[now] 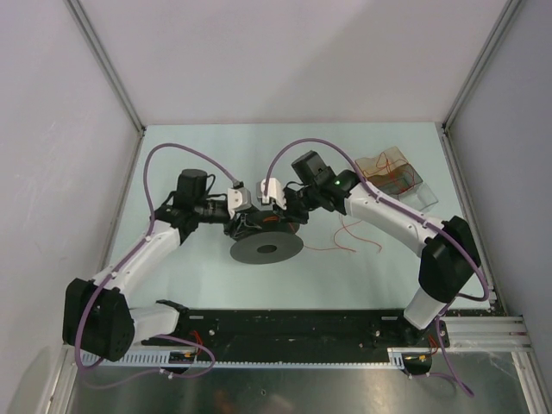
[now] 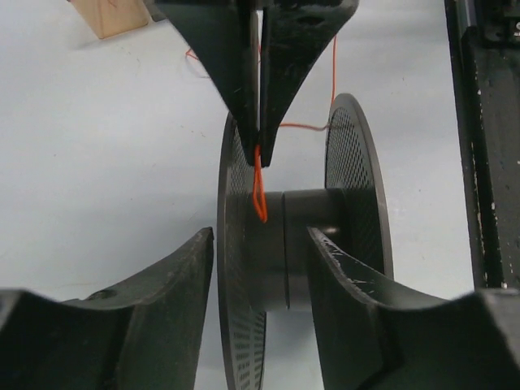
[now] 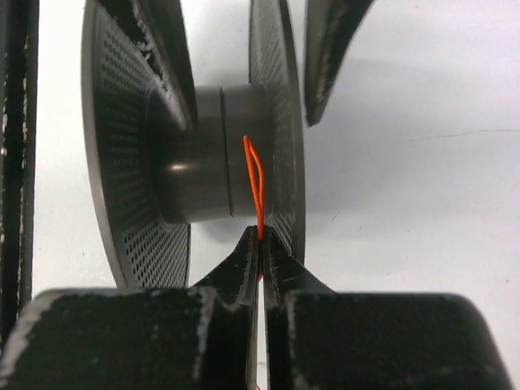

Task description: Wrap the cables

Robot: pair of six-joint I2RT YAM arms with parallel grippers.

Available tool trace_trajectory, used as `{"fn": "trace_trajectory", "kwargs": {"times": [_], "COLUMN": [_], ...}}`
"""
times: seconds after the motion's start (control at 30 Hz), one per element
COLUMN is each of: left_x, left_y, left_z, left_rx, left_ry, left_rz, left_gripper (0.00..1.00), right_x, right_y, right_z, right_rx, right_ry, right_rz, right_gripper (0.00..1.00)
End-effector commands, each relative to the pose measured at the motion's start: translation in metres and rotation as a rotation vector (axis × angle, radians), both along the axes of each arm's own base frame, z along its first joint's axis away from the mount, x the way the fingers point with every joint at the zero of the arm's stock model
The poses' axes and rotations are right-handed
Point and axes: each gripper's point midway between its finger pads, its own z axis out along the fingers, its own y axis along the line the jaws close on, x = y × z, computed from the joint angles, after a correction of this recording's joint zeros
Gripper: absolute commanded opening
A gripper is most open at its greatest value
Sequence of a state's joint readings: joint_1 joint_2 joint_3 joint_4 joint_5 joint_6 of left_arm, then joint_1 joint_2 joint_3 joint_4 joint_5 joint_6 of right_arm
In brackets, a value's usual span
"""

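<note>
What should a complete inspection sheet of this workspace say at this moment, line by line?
Surface: pale table, smooth.
Job's things: red-orange wire looped against the hub of a dark spool; loose strands lie on the table to its right.
Clutter: clear tray holding more wire, far right; wooden block.
End effectors: right end effector shut on the wire loop; left end effector open, straddling one spool flange.
Cables: purple arm cables arch above both arms.
Surroundings: white enclosure walls; black rail at the near edge.
</note>
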State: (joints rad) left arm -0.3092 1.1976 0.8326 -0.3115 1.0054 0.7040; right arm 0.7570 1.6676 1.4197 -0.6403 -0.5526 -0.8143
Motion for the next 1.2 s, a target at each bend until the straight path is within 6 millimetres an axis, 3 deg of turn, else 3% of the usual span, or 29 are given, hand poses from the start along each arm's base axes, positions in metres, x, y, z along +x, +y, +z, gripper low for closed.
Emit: {"fn": "trace_trajectory", "kwargs": {"times": [0.0,0.4,1.17], "left_x": [0.005,0.006,0.010], "left_y": [-0.012,-0.018,-0.027], "left_z": [0.011,0.005,-0.001], "left_rx": [-0.055,-0.079,-0.091], "left_ry": [-0.065,-0.065,-0.083], "left_rz": [-0.017,0.009,0.028], "left_gripper": [0.51,0.37,0.31], "right_x": [0.012,0.006,0.003], "right_y": [0.012,0.020,0.030], "right_z": [0.008,0.002,0.009], "right_rx": [0.066,0.105,0.154], "right_ry": [0.009,0.066,0.104], "right_rz": [-0.103,-0.117,-0.121], "right_gripper": [0.00,0.00,0.00]}}
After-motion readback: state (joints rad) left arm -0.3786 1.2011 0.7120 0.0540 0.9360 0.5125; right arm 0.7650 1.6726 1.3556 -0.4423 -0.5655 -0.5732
